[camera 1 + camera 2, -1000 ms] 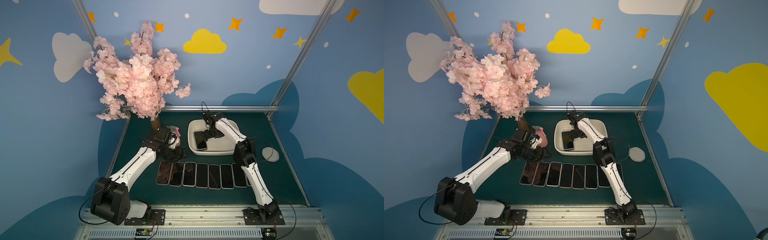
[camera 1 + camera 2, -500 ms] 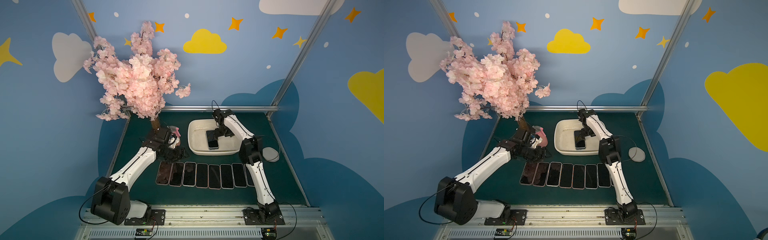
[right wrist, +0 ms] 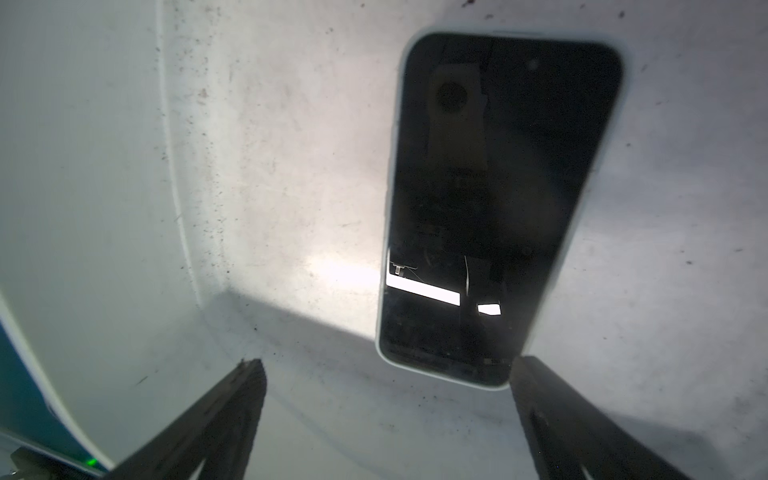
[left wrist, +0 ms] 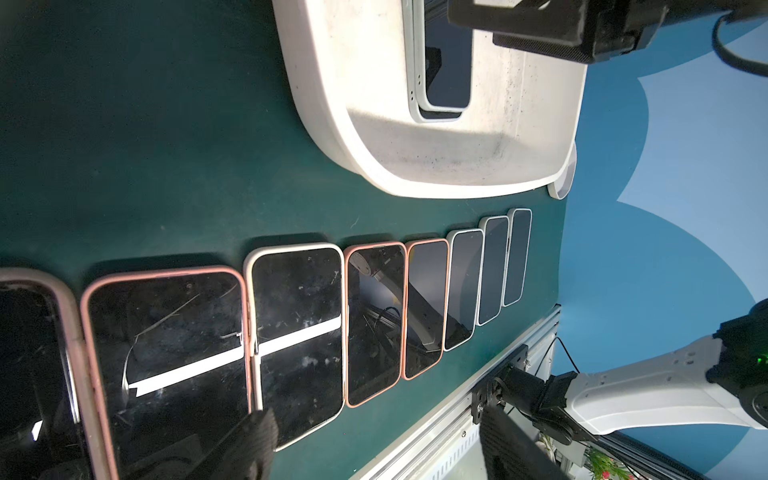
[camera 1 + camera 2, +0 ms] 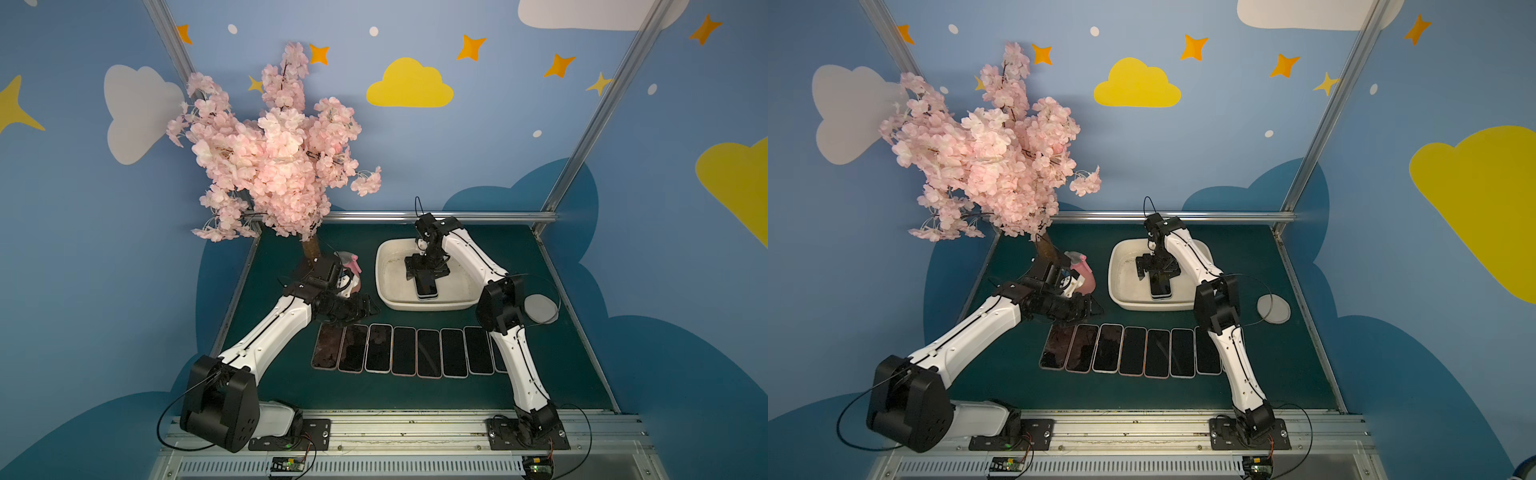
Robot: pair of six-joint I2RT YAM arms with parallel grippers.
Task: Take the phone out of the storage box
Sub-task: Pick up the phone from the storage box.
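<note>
The right gripper [image 3: 386,360] is hovering, jaws spread wide, over the white-edged, black-screened phone [image 3: 498,187] lying in the cream-white shallow plastic storage box [image 3: 83,208]; the left gripper [image 5: 363,308] is gaping empty.

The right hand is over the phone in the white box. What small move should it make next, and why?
Probably shift the right hand a little sideways, so the phone sits centred between its open fingers, before lowering. The phone lies flat, screen up, in the box, and in the wrist view its near end almost meets one finger, far from the other.
</note>
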